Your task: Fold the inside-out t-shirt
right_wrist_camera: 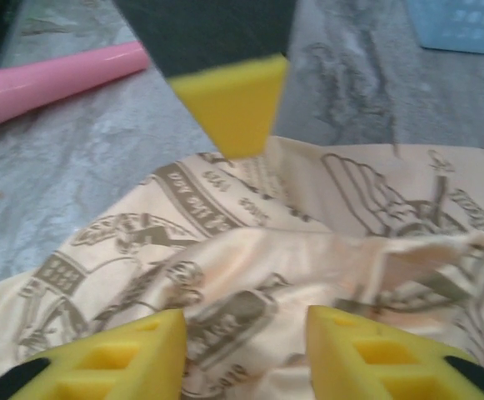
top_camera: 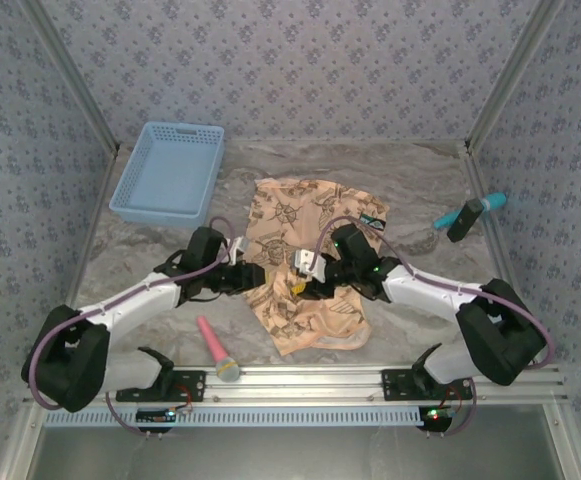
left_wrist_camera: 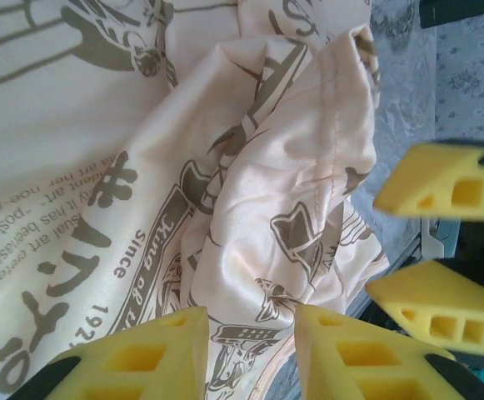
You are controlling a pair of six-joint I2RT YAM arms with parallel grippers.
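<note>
Left gripper (left_wrist_camera: 250, 323) and right gripper (right_wrist_camera: 243, 323) hang over the rumpled t-shirt (top_camera: 315, 215) — both released, jaws parted, grasping nothing.

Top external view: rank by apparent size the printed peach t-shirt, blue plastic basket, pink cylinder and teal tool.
1. printed peach cloth t-shirt
2. blue plastic basket
3. pink cylinder and teal tool: look alike, unranked
</note>
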